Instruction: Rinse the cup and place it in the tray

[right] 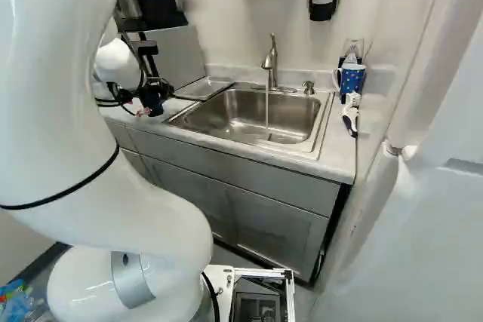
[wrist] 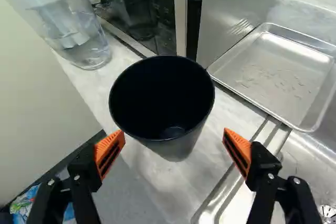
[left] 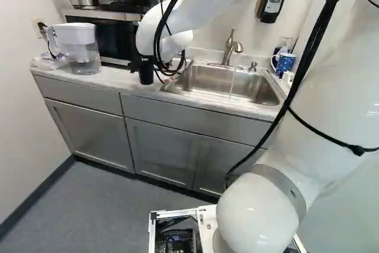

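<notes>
Before grabbing anything, check the lineup: big counter [left: 109, 81], then sink [right: 249, 115], then tray [wrist: 286, 66] right by it. Pincer [wrist: 173, 142] spread wide, gripping nothing. Black cup [wrist: 181, 145] upright on that counter, just ahead, roughly lined up with the gap between orange pads [wrist: 109, 148]. Probably ease straight forward, keep centered, then squeeze.

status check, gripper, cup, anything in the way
Gripper open. Cup on counter, between fingers, ungripped. Nothing visible blocking the grip. Tap running.
</notes>
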Tool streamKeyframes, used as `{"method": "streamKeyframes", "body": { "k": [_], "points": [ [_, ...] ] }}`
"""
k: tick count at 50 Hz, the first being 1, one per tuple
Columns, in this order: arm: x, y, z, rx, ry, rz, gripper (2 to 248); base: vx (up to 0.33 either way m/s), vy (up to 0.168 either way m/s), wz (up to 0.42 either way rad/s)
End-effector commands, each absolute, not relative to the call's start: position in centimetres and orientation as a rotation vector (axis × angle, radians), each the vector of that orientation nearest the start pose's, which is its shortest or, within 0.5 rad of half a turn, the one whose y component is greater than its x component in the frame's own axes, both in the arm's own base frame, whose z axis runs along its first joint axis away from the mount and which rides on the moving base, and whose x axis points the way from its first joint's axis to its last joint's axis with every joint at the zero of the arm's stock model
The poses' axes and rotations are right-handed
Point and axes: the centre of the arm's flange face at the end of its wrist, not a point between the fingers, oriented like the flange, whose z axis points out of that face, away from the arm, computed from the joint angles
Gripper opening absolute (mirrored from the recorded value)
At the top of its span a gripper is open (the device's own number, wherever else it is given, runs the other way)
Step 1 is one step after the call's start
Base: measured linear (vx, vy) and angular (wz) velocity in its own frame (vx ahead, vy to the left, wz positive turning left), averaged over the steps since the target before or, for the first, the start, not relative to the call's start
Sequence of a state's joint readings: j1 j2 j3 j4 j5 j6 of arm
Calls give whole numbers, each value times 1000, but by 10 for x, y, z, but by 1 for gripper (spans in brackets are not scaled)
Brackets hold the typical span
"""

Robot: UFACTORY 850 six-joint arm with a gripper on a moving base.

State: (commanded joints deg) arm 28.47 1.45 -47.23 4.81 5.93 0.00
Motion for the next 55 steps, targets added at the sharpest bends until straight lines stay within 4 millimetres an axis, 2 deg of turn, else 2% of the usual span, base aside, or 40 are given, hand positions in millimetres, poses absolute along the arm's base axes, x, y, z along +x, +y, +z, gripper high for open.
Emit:
{"method": "streamKeyframes", "body": {
  "k": [35,55],
  "points": [
    [416,234,509,-2428,-521,-1420,247,0,0,0],
    [424,238,496,-2371,-505,-1502,247,0,0,0]
  ]
}}
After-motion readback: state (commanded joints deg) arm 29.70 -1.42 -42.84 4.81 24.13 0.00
